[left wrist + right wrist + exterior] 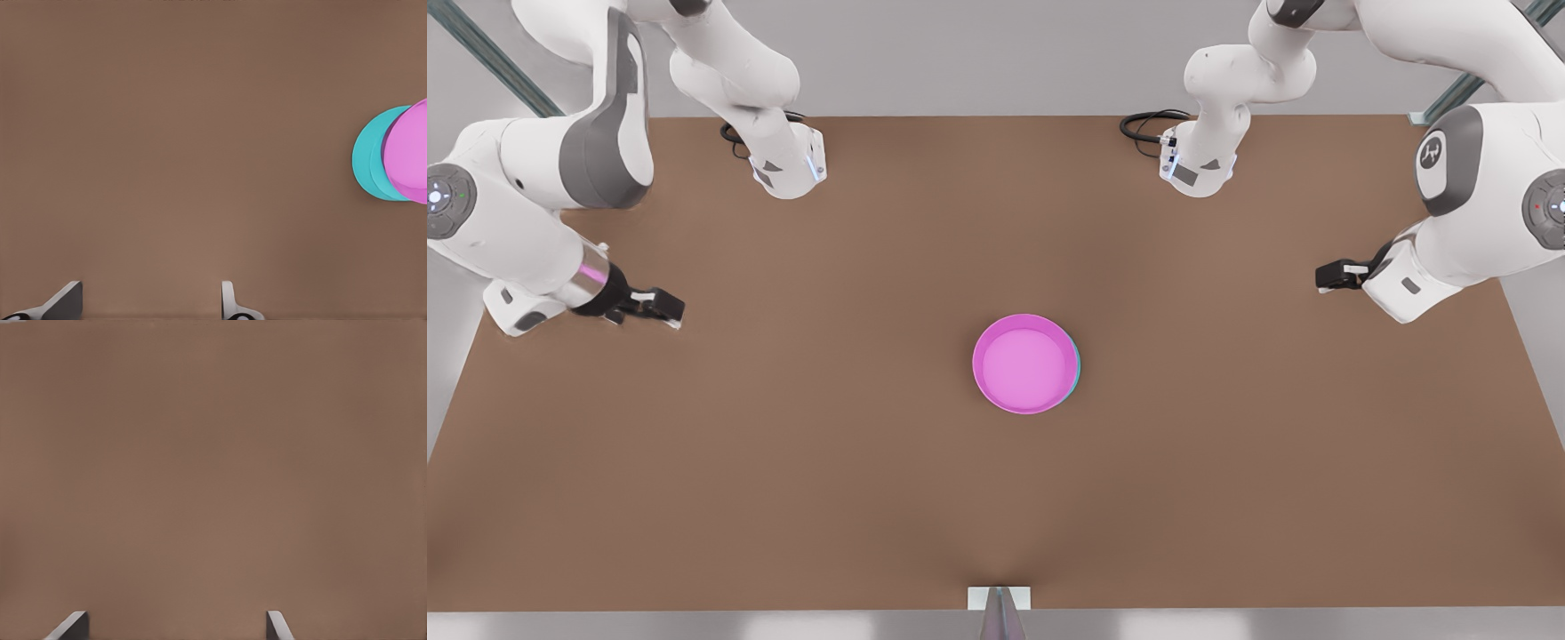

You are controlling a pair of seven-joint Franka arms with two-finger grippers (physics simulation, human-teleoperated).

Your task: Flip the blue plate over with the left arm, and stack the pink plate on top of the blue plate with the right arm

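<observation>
Pink plate (1023, 363) sits on blue plate (1077, 363), frame center. Left gripper (150, 303) and right gripper (177, 625) wide, empty, at the sides. Off-center stack could slide if nudged.

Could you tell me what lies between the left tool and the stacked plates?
Nothing: in the left wrist view, bare table runs from the open left tool to the blue plate under the pink plate.

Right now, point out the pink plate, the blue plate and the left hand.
pink plate (1021, 360): front view, on its lighter inside floor.
blue plate (368, 160): left wrist view, on the turquoise part showing beside the pink plate.
left hand (148, 300): left wrist view, midway between its two open fingertips.
</observation>
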